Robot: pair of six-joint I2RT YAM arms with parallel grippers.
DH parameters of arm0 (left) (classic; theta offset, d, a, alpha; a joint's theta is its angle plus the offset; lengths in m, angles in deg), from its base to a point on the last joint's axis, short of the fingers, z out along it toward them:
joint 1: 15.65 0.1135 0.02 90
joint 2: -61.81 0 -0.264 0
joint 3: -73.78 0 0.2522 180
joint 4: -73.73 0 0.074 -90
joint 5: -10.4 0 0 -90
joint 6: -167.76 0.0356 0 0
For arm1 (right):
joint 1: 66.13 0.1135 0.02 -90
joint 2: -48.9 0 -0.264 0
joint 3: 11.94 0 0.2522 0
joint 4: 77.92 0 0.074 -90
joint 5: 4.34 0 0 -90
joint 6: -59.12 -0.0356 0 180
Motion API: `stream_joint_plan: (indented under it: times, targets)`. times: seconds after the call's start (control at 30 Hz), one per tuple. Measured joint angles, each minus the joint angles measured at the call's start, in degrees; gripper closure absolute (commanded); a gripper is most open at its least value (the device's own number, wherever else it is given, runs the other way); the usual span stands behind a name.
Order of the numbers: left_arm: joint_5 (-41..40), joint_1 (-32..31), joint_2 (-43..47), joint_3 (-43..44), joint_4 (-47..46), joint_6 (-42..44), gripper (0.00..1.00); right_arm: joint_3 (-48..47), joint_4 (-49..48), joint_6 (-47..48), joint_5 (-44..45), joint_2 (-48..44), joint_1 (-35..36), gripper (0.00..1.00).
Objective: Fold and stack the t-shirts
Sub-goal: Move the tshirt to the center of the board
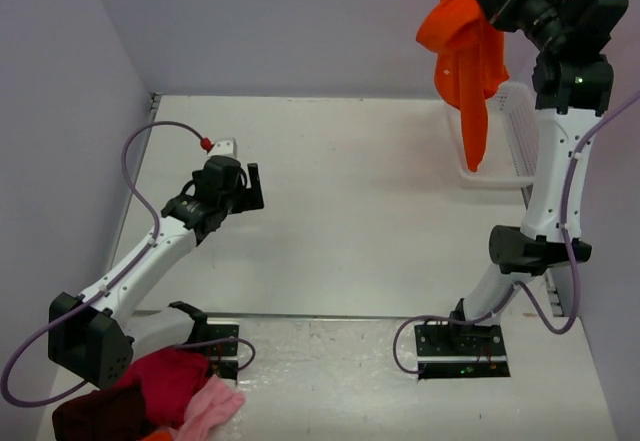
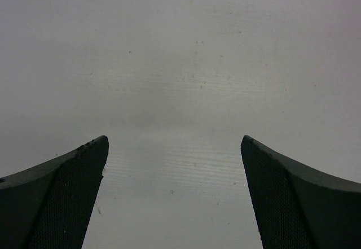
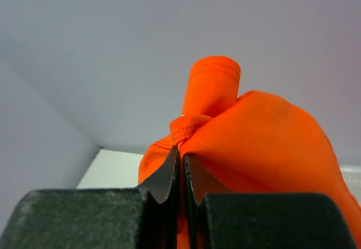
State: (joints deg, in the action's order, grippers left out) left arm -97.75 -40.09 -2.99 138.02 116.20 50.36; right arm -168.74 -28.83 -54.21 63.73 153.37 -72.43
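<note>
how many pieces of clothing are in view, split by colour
orange t-shirt, hanging from the right gripper: 1
crimson cloth: 1
dark maroon cloth: 1
pink cloth: 1
orange cloth: 1
total: 5. The last four are bunched together at the near left corner, so more may be hidden underneath.

White table (image 1: 350,221); pale lilac walls (image 1: 280,21) on three sides.
</note>
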Motion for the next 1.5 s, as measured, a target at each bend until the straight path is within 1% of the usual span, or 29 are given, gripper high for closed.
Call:
stream_joint_plan:
  times: [0.17,0.3,0.4,0.47,0.53,0.7,0.77,0.83,0.9,1.0,1.1,1.23,1.5]
  targets:
    - [0.7,-0.1,0.8,-1.2,-1.0,-0.6,0.00,-0.6,-2.8,0.0,-8.2,-7.1,5.9,1.00]
    - [0.8,-0.5,2.1,-1.6,-1.4,-0.7,0.00,-2.6,-3.5,-0.2,-12.4,-11.4,11.1,1.00]
    - [0.1,-1.0,2.6,-1.3,-1.4,-0.5,0.00,-2.6,-5.0,-1.0,-15.4,-15.1,12.1,1.00]
    - [-1.1,-1.2,2.7,-0.5,-1.2,-0.5,0.00,-0.2,-5.9,-1.0,-16.9,-18.4,12.6,1.00]
    - [-3.1,-1.3,2.7,1.0,-1.0,-0.5,0.00,5.1,-6.7,-0.2,-17.8,-23.1,14.4,1.00]
    - [-12.3,-2.2,3.4,7.4,1.5,-1.8,0.00,24.7,-7.8,4.3,-17.7,-35.8,23.6,1.00]
    - [-16.6,-3.2,3.5,11.3,2.7,-2.0,0.00,30.7,-8.0,5.7,-16.1,-39.4,26.7,1.00]
    - [-20.4,-3.9,3.5,15.2,2.8,-0.8,0.00,34.3,-7.5,7.1,-14.7,-41.2,29.4,1.00]
    - [-22.4,-4.2,3.4,18.9,3.7,0.2,0.00,35.5,-5.9,8.5,-11.9,-41.4,32.6,1.00]
    - [-26.1,-4.3,3.7,24.2,5.6,1.6,0.00,35.5,-3.7,10.8,-6.4,-40.6,40.6,1.00]
    - [-29.8,-4.3,5.1,28.4,8.8,2.8,0.00,33.5,0.6,12.2,-2.3,-38.0,46.0,1.00]
    - [-33.5,-4.2,8.5,30.6,11.8,4.3,0.00,31.0,3.1,13.5,2.2,-33.3,48.1,1.00]
    - [-35.6,-4.2,12.3,28.2,12.1,7.7,0.00,30.8,5.9,16.3,8.1,-23.5,50.1,1.00]
